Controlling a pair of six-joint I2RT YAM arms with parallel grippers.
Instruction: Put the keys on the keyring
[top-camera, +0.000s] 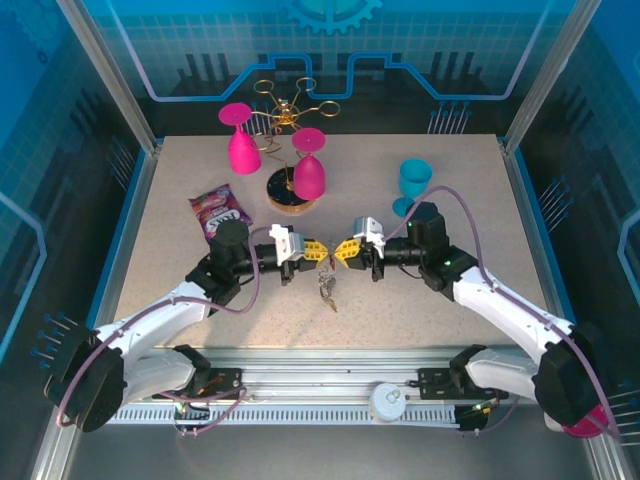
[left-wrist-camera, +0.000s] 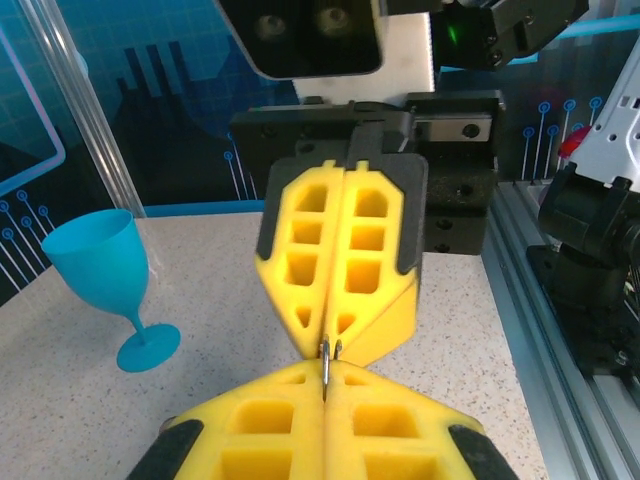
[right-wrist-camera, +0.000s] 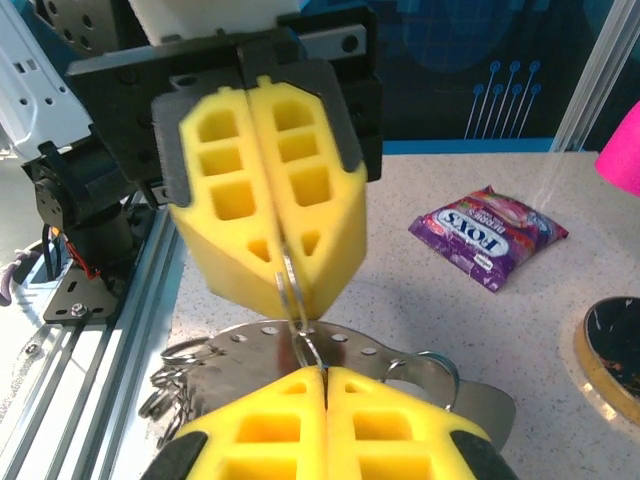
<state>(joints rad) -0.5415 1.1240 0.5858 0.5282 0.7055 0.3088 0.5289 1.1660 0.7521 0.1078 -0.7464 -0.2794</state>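
Left to right on the counter (top-camera: 480, 220): a purple snack packet (top-camera: 220, 212), then two upside-down pink glasses (top-camera: 241, 150) by a round wooden stand (top-camera: 288, 196) (gold wire rack (top-camera: 290, 100) behind). In mid-counter the left pincer (top-camera: 318, 252) and right pincer (top-camera: 343, 252) meet tip to tip, both fully closed, each nipping the keyring (left-wrist-camera: 326, 358), a thin wire. The keys (top-camera: 328, 288), silvery and bunched, dangle beneath the tips. A blue goblet (top-camera: 413, 178) stands behind the right arm.
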